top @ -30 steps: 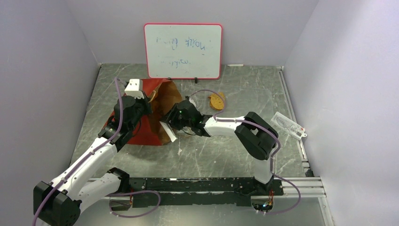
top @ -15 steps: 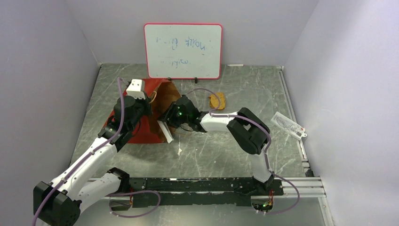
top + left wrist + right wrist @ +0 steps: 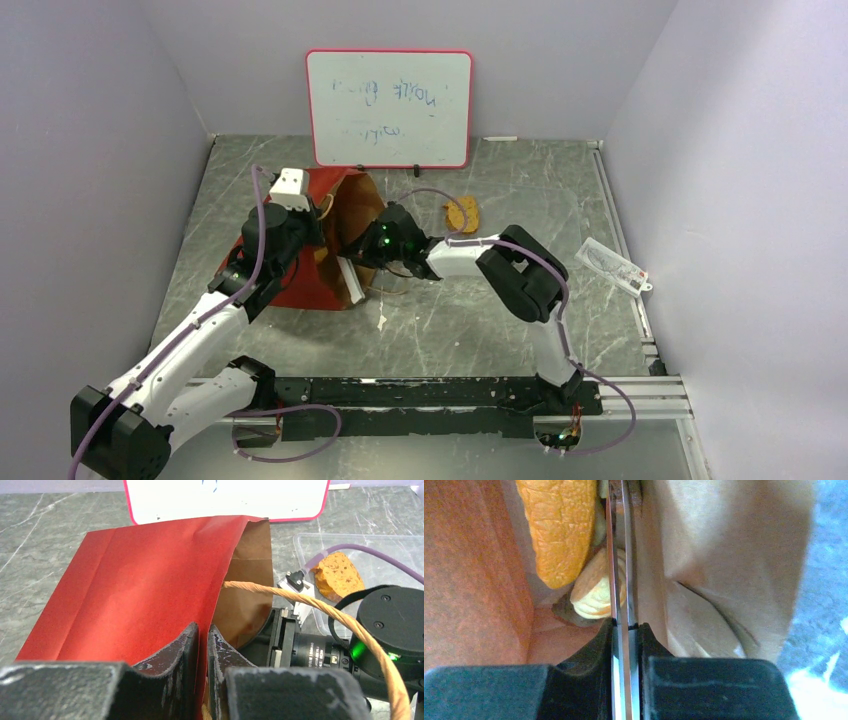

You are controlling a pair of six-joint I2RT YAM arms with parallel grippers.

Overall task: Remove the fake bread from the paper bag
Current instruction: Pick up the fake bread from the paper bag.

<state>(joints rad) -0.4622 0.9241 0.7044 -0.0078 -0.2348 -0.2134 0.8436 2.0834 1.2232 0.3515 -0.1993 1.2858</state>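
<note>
Our left gripper [image 3: 201, 632] pinches the bag [image 3: 140, 590] at its mouth, fingers clamped on the red wall. Inside the bag we see an orange loaf [image 3: 559, 525] and a pale roll [image 3: 594, 590]. Our right gripper [image 3: 621, 510] sits inside the bag beside them, fingers closed on a pair of tongs. A brown slice [image 3: 461, 213] lies right of the bag.

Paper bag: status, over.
Left gripper shut on paper bag rim, mouth open. Right gripper shut on tongs, inside the bag beside orange loaf and roll. One slice out already. Handle loop by left gripper.
</note>
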